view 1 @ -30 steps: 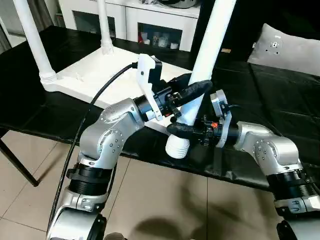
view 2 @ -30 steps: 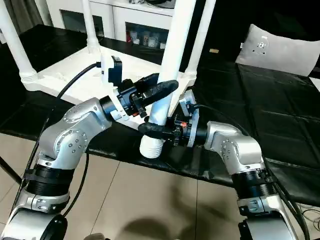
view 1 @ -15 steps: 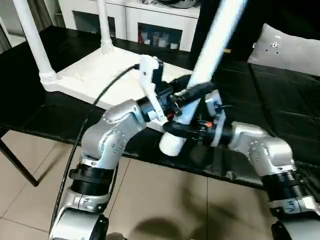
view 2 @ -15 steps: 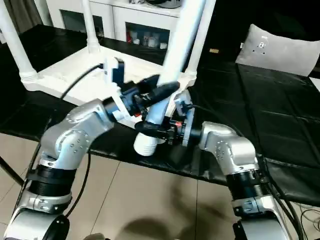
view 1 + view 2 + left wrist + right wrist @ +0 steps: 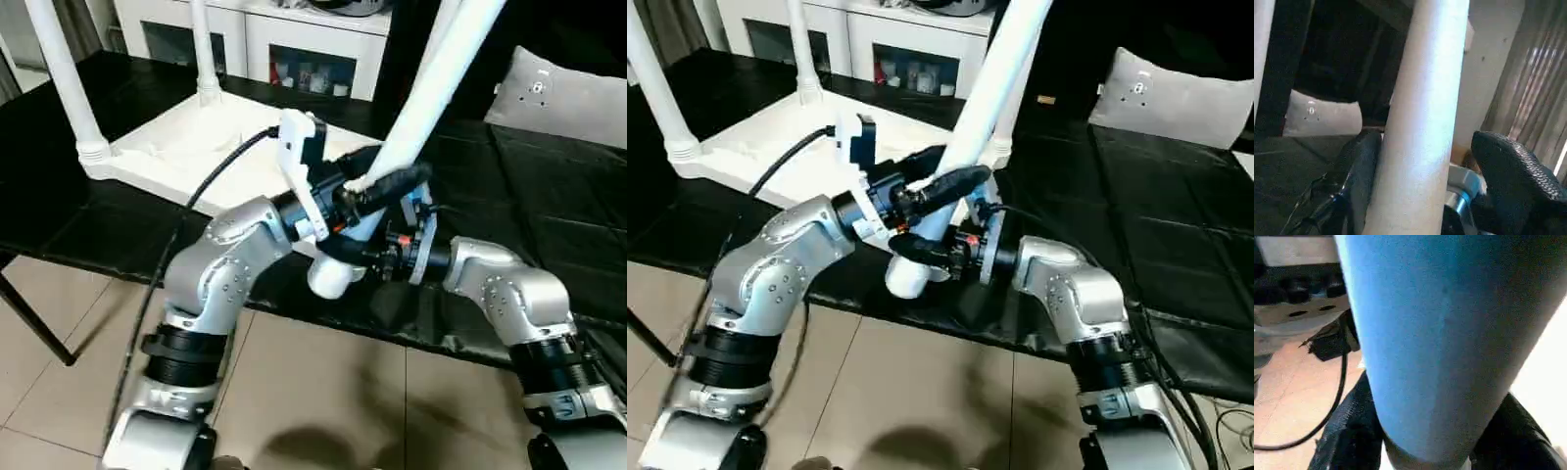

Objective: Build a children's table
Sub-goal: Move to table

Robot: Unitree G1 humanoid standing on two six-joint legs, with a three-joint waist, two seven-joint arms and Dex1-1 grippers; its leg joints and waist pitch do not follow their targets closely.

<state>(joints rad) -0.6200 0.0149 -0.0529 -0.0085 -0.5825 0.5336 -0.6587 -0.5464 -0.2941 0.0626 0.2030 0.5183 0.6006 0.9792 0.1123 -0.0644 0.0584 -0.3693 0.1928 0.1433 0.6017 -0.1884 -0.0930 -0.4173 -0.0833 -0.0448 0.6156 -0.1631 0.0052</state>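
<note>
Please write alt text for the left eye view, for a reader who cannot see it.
The right gripper clamps, and the open left one surrounds, a tilted white table leg above the black bench's front edge. Behind lies the upturned white tabletop with legs already standing in it.

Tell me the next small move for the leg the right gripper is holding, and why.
Probably let go with the left gripper and carry the leg off to the right with the right one; it leans, thick end hanging off the table top's near corner. Left gripper is open around it and right gripper clamps it, so the right can carry it alone.
</note>
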